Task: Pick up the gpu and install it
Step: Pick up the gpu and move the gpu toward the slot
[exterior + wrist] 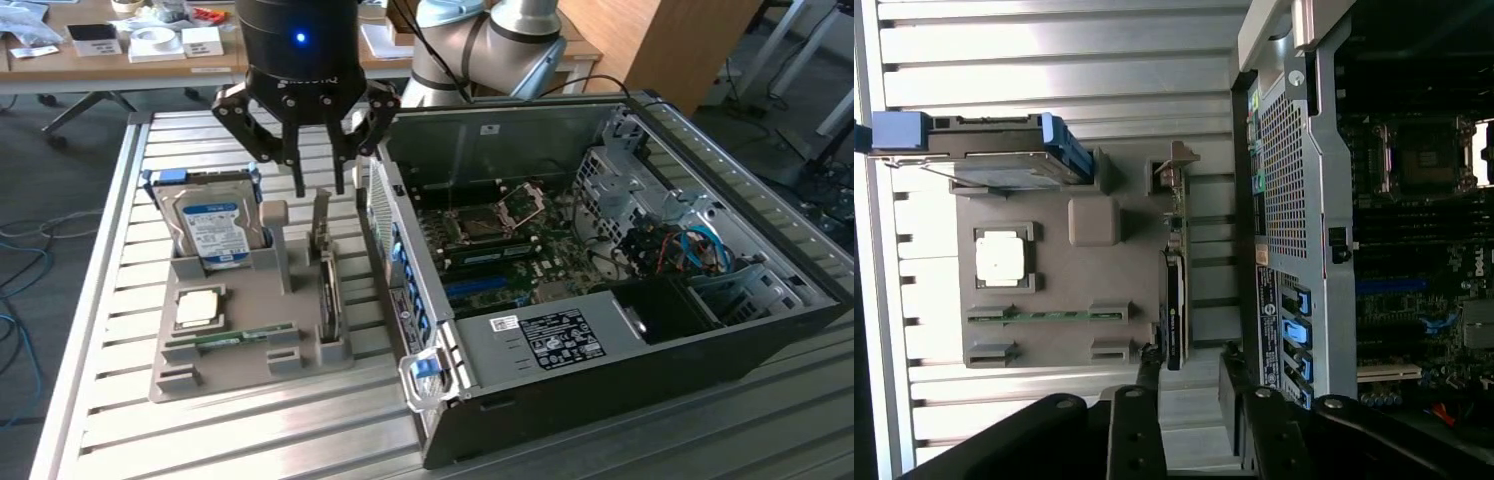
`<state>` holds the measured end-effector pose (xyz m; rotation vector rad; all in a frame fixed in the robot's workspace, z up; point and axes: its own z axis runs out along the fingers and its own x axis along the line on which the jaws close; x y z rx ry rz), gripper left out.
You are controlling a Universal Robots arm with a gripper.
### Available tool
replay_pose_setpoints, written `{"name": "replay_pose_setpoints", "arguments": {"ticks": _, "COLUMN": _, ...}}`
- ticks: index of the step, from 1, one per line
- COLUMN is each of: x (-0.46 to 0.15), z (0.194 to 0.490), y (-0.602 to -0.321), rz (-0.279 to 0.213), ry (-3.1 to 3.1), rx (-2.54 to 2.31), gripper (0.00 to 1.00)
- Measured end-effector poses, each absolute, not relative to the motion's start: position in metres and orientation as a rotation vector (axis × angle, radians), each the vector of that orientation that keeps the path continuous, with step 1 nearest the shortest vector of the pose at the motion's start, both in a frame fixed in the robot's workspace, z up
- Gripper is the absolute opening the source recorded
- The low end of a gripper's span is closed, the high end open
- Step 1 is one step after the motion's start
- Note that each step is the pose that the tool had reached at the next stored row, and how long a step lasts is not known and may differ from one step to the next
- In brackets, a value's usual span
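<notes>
Black computer case (561,420) stands open just beside your jaws. Below them you see the grey holder tray (260,310), with the gpu (328,290) standing on edge in it, just under your gripper (320,188). The jaws hang spread apart, gripping nothing.

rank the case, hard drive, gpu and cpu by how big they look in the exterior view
1. case
2. hard drive
3. gpu, seen edge-on, so its rank against the drive is unsure
4. cpu
</notes>
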<state>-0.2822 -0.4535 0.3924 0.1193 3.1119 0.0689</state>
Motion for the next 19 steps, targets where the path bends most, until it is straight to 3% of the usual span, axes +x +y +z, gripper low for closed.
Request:
{"name": "replay_pose_setpoints", "arguments": {"ticks": 1, "x": -0.282, "z": 0.392, "y": -0.453, "rz": 0.069, "ry": 3.112, "rx": 0.119, "gripper": 0.35}}
{"name": "replay_pose_setpoints", "arguments": {"ticks": 2, "x": -0.282, "z": 0.392, "y": -0.453, "rz": 0.069, "ry": 3.112, "rx": 0.119, "gripper": 0.42}}
{"name": "replay_pose_setpoints", "arguments": {"ticks": 19, "x": -0.282, "z": 0.366, "y": -0.453, "rz": 0.071, "ry": 3.112, "rx": 0.119, "gripper": 0.42}}
